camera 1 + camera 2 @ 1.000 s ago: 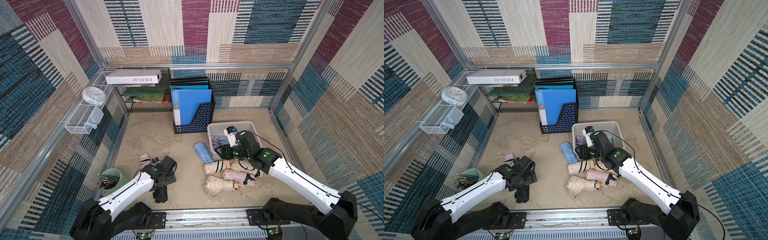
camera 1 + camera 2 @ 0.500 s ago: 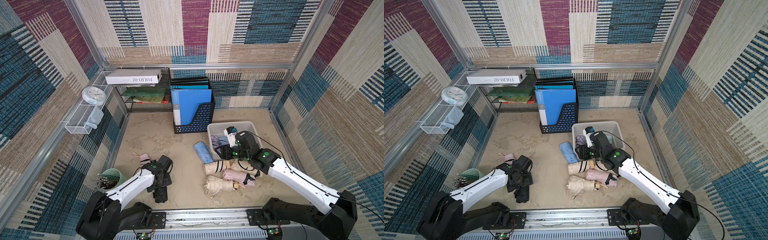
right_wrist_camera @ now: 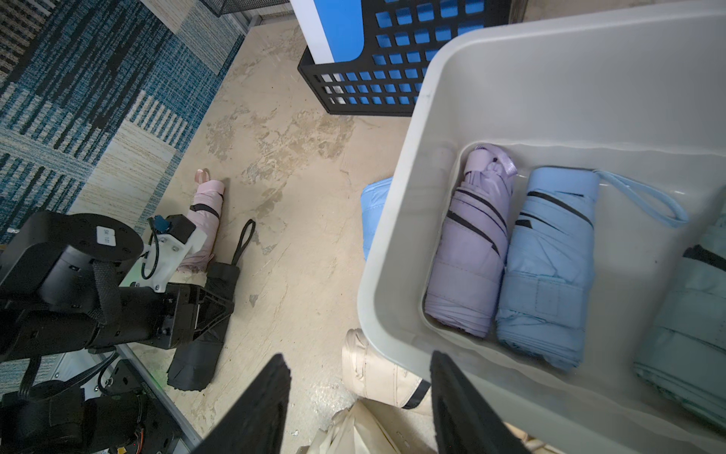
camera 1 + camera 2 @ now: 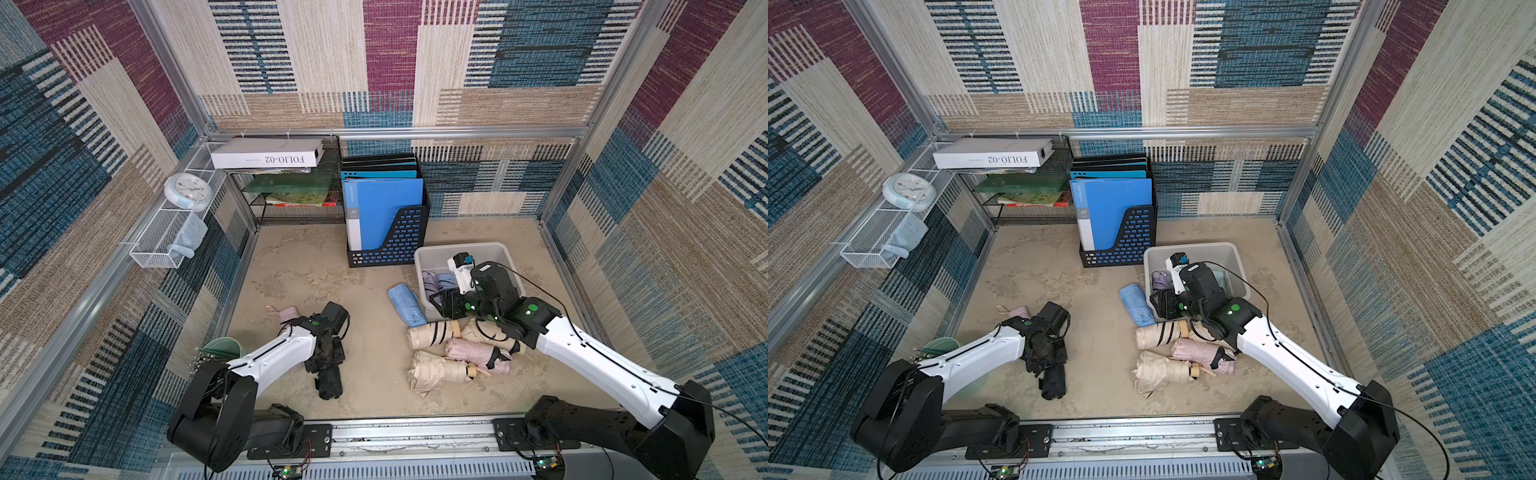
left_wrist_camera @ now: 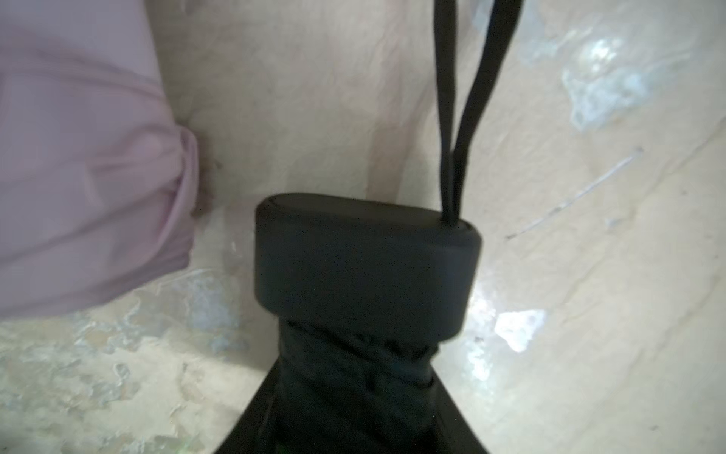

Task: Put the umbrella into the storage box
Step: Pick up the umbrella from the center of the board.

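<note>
Left claw (image 4: 326,361) is down on the black umbrella (image 5: 365,267), jaws straddling the folded canopy just behind the handle cap; can't tell whether it is clamped or only around it; umbrella lies flat on the worktop (image 4: 311,270), well apart from the box (image 3: 393,220).

Right claw (image 3: 357,355) hangs over the box's near corner, jaws apart, holding nothing.

Risks, as I judge them:
- grip sits toward the handle end, so the long canopy end may droop or pivot on lifting; the cloth is soft and could slip out
- wrist strap (image 5: 455,118) trails loose and could snag on a rim or arm
- pink umbrella (image 4: 286,311) lies just beside the handle and may get nudged or dragged
- right arm sits over the box's near corner, right on the drop path, so the arms could collide unless it clears
- loose pile by the box, blue (image 4: 405,303), beige (image 4: 432,332) and pink (image 4: 473,351), could be knocked on a low carry

Containers:
- the box holds a lilac umbrella (image 3: 471,243) touching a blue one (image 3: 550,267), and a pale green one (image 3: 691,314) at the frame edge; its far part is bare
- file holder (image 4: 399,245) has blue folders
- wire basket (image 4: 153,249) holds a cloth; a clock sits at its far end
- green cup (image 4: 224,349) is half hidden; contents unclear
</note>
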You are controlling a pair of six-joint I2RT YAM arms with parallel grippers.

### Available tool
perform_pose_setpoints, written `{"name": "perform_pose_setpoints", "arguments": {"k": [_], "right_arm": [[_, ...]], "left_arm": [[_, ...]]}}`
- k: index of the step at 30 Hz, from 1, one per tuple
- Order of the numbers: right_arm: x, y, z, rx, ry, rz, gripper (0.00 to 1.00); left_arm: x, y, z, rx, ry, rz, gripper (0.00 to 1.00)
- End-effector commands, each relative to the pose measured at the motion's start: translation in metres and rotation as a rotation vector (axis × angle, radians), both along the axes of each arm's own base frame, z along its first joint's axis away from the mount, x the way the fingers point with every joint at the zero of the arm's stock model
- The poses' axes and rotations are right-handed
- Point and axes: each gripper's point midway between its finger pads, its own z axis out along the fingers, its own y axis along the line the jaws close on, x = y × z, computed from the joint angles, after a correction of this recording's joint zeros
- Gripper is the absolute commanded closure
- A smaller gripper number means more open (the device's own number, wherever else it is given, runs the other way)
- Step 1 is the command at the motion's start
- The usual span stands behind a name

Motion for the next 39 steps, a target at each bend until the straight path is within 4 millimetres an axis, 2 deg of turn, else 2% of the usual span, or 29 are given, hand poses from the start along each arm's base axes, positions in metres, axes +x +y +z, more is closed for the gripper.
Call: {"name": "perform_pose_setpoints", "arguments": {"k": [1, 6, 11, 13, 16, 21, 25, 29, 33, 39], "right_arm": [[0.003, 0.003, 0.009, 0.022, -0.023, -0.005, 0.39], [0.003, 0.01, 0.019, 0.051, -0.029, 0.022, 0.39], [-0.003, 0.029, 0.045, 0.135, -0.048, 0.121, 0.38], [-0.008, 0.041, 0.057, 0.2, -0.041, 0.173, 0.37], [-0.02, 0.064, 0.068, 0.291, -0.025, 0.265, 0.35], [-0.044, 0.106, 0.066, 0.39, 0.054, 0.44, 0.3], [-0.052, 0.123, 0.062, 0.417, 0.111, 0.537, 0.3], [-0.051, 0.133, 0.06, 0.405, 0.118, 0.558, 0.3], [-0.044, 0.142, 0.06, 0.403, 0.103, 0.546, 0.31], [-0.032, 0.149, 0.042, 0.302, 0.103, 0.493, 0.34]], "left_arm": [[0.018, -0.025, 0.011, -0.121, -0.059, 0.005, 0.66], [0.038, -0.04, 0.05, -0.203, -0.181, 0.01, 0.73], [0.062, -0.06, 0.113, -0.354, -0.384, 0.016, 0.74], [0.073, -0.069, 0.143, -0.429, -0.472, 0.03, 0.74], [0.086, -0.082, 0.177, -0.53, -0.559, 0.037, 0.74], [0.101, -0.11, 0.224, -0.727, -0.676, -0.019, 0.74], [0.101, -0.128, 0.246, -0.841, -0.723, -0.1, 0.74], [0.1, -0.137, 0.257, -0.884, -0.724, -0.144, 0.74], [0.101, -0.138, 0.26, -0.889, -0.727, -0.149, 0.73], [0.106, -0.135, 0.259, -0.874, -0.735, -0.111, 0.73]]}}
